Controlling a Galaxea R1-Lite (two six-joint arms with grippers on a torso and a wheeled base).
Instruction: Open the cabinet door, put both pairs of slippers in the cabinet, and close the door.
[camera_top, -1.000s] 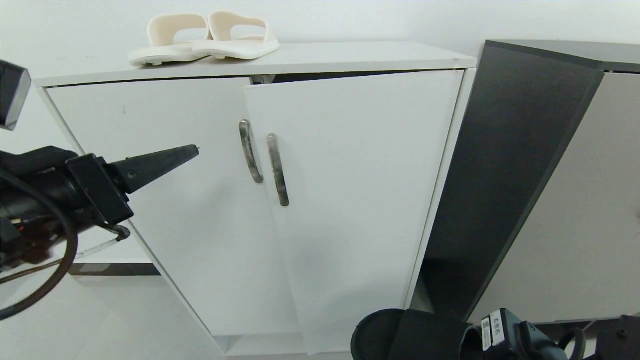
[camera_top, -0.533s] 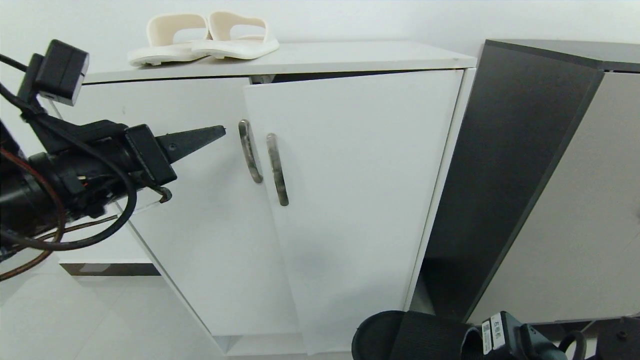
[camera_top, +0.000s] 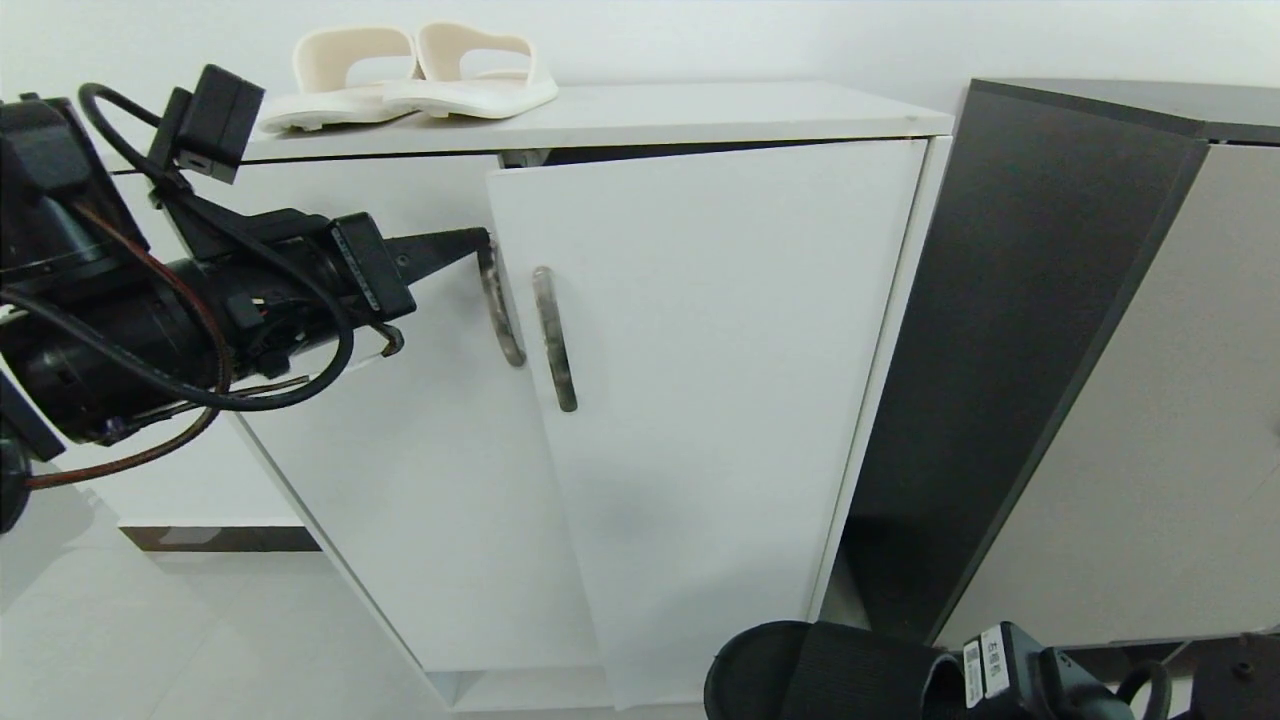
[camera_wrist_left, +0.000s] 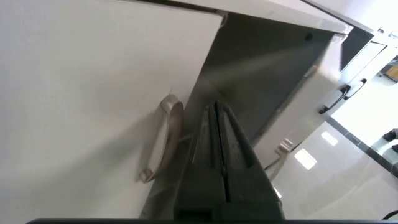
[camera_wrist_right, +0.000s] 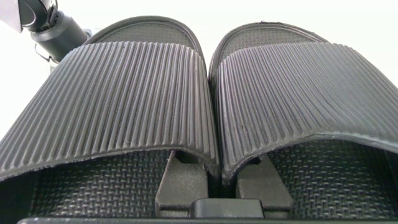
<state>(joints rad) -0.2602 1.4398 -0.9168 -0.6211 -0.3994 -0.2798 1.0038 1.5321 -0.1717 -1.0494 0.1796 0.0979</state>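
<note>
- Currently the left gripper sits at 9–10 o'clock in the head view, pressed together into a single wedge. Its tip is at the top end of the left handle; touching or just off it, can't tell.
- Right gripper is low at 5 o'clock, pinching the black slippers by their two inner walls, with the pair side by side.
- White slippers lie on top of the cabinet at 11–12 o'clock, near the front edge, not yet stowed.
- Right door is ajar, with a dark gap along its top. Its free edge stands proud of the left door, which looks shut. Right handle is just beside the left one.
- Step, my read: opening a door, very early in the task.
- Risk 1: a closed wedge can't clamp a handle. If it only hooks or pushes, it can skate off the curved metal and slap the panel.
- Risk 2: the tip is at the left handle while the right door is the one ajar. It could pull the wrong door, or jam between the two handles.
- Risk 3: the black slippers hang right in front of the right door's lower corner at 5–6 o'clock. A swinging door would hit them and could strip them from the grip.
- Risk 4: a hard jolt to the cabinet could walk the white slippers off the front edge.
</note>
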